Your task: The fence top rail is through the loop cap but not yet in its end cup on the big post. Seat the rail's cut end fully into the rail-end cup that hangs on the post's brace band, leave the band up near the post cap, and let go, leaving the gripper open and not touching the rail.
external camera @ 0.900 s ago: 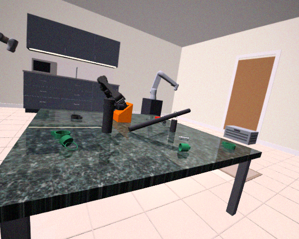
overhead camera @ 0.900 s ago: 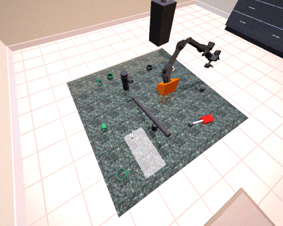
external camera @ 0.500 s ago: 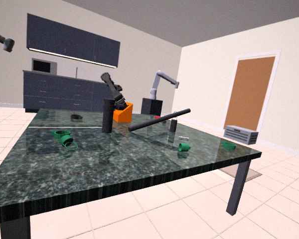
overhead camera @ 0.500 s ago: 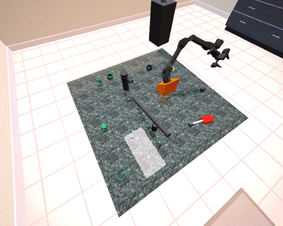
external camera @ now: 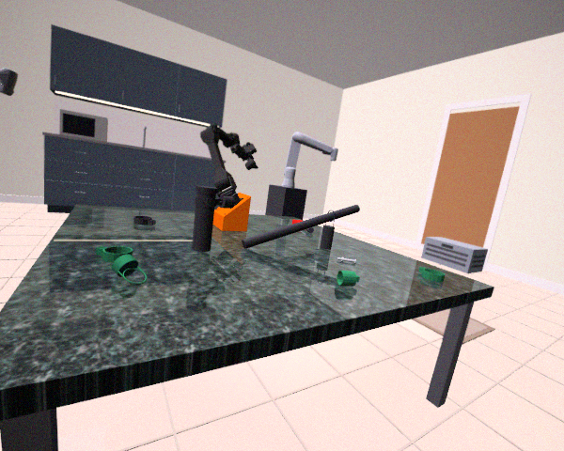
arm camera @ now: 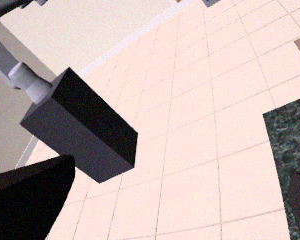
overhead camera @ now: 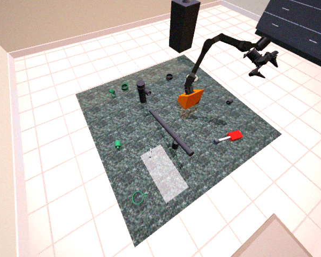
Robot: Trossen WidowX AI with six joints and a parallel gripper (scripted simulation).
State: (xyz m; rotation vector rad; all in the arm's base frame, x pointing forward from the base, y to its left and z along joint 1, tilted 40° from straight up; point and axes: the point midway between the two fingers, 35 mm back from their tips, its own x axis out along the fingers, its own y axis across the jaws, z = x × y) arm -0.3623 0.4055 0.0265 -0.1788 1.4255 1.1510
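Note:
The dark rail (overhead camera: 169,131) (external camera: 297,226) runs through the loop cap (overhead camera: 178,137) on the small post (overhead camera: 175,145) (external camera: 327,238). It slopes, its end toward the big post (overhead camera: 142,96) (external camera: 203,223) low and its other end raised. The low end is apart from the rail-end cup (overhead camera: 148,92), which hangs high on the big post's side near the cap. Whether that end touches the table is unclear. My gripper (overhead camera: 270,72) (arm camera: 183,176) is open and empty, high beyond the table's edge and far from the rail.
The orange base block (overhead camera: 190,99) (external camera: 233,218) stands beside the big post. Green fittings (overhead camera: 124,86) (overhead camera: 117,144) (overhead camera: 138,197), a dark band (overhead camera: 169,77), a dark cup (overhead camera: 229,101) and a red-handled tool (overhead camera: 235,135) lie on the table. A black pedestal (overhead camera: 182,27) (arm camera: 85,135) stands beyond it.

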